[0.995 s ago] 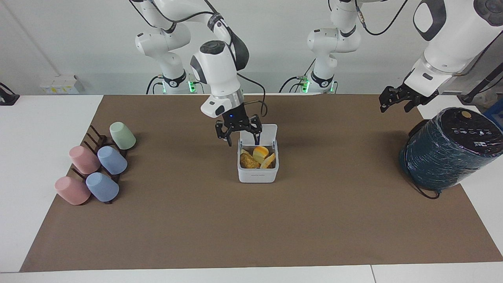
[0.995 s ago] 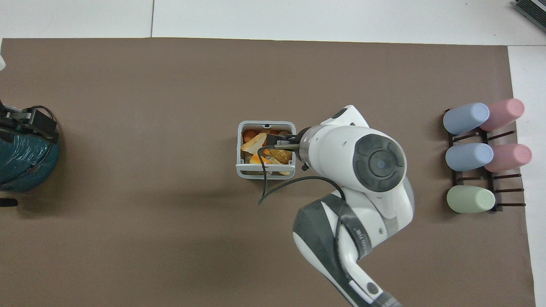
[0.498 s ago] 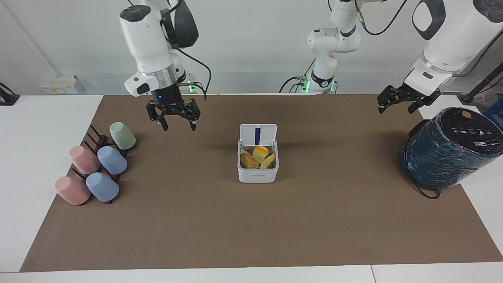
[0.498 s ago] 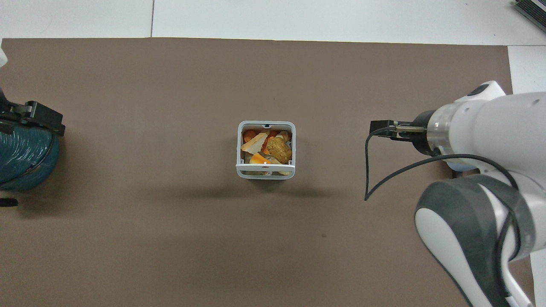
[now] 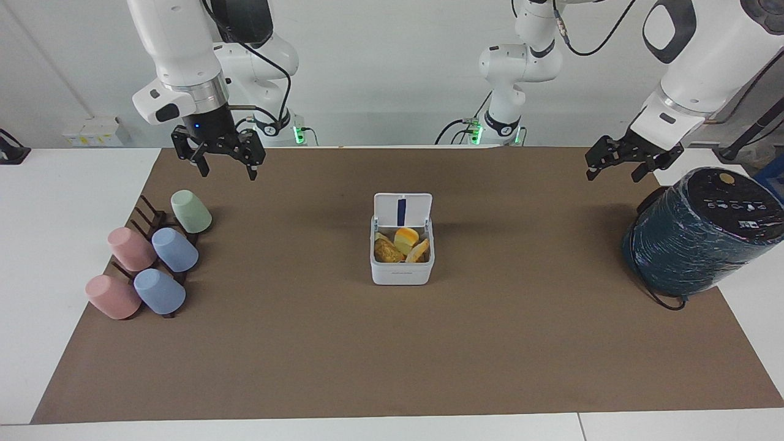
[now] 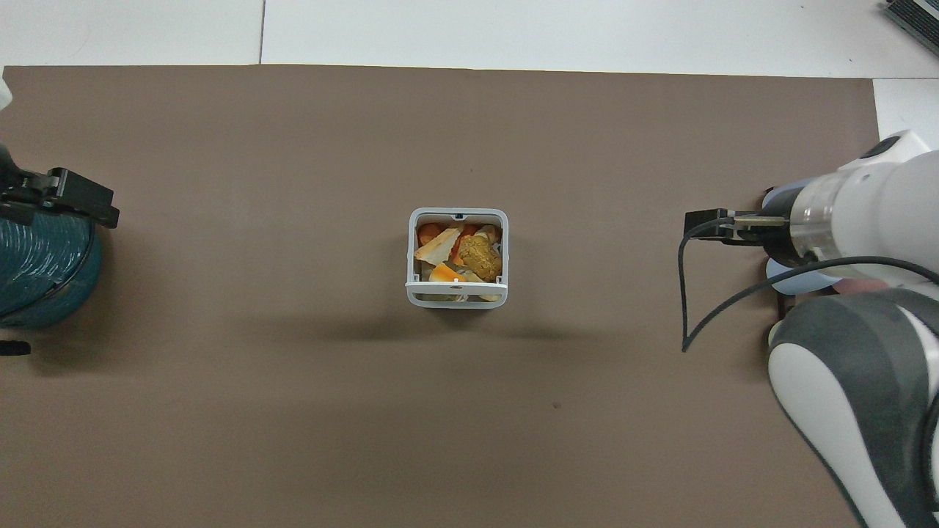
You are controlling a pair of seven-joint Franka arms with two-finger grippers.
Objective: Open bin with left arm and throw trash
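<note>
Brown mat (image 5: 392,355) had my bin (image 5: 402,269) dead center, lid up, trash (image 5: 401,245) inside. Both my grippers hung open and empty: left gripper (image 5: 623,160) around 2 o'clock, right gripper (image 5: 224,160) around 10. Reckon finishing clean meant parking both arms wide.

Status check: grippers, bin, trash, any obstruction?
Left gripper open over mat by teal cylinder. Right gripper open above cups. Bin lid up, trash inside. Nothing blocking.

Robotics lab; two fixed arms (image 5: 184,49); bare walls

White jointed arms (image 5: 177,37) with dark grey caps, black cables, black fingers (image 5: 202,166).
</note>
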